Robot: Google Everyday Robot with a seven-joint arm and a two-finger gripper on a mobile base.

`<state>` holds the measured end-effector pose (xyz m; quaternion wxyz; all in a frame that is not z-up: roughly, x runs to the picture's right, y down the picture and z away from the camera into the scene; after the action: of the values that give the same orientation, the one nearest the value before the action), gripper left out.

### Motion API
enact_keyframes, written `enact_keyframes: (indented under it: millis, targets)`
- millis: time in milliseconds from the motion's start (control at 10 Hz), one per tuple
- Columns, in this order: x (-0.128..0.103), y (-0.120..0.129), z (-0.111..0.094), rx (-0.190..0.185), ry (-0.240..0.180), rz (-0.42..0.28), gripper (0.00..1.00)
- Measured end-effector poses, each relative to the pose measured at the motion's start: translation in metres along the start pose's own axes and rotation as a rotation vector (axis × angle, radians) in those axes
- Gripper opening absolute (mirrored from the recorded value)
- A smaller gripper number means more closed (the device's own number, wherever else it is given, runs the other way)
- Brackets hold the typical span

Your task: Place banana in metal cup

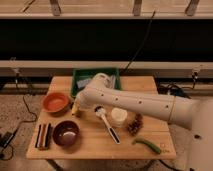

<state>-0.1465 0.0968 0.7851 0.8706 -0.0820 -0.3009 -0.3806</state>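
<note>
A small yellow piece, the banana (75, 108), shows at the tip of my gripper (77, 105), just right of the orange bowl. My white arm (130, 102) reaches in from the right across the wooden table (90, 145) and hides most of the gripper. I cannot tell whether the banana is held or only touched. A pale round cup (118, 116), which looks like the metal cup, stands upright near the table's middle, right of the gripper and just in front of the arm.
An orange bowl (55, 102) is at the left and a dark brown bowl (66, 133) at the front left, beside a striped flat object (43, 135). A green tray (86, 79) is at the back. A white-handled brush (107, 125), a pine cone (135, 124) and a long green vegetable (148, 145) lie to the right.
</note>
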Motion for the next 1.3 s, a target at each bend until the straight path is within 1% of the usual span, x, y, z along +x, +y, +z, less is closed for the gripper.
enact_keyframes:
  millis: [400, 500, 700, 1000, 1200, 1300]
  targets:
    - [0.009, -0.005, 0.005, -0.002, -0.005, 0.001, 0.00]
    - [0.010, -0.005, 0.007, -0.008, -0.007, 0.000, 0.06]
    - [0.011, -0.003, 0.010, -0.016, -0.012, 0.002, 0.23]
    - [0.013, -0.001, 0.015, -0.024, -0.020, 0.006, 0.56]
    - [0.015, -0.001, 0.016, -0.022, -0.025, 0.006, 0.75]
    - [0.016, -0.001, 0.016, -0.020, -0.028, 0.006, 0.80]
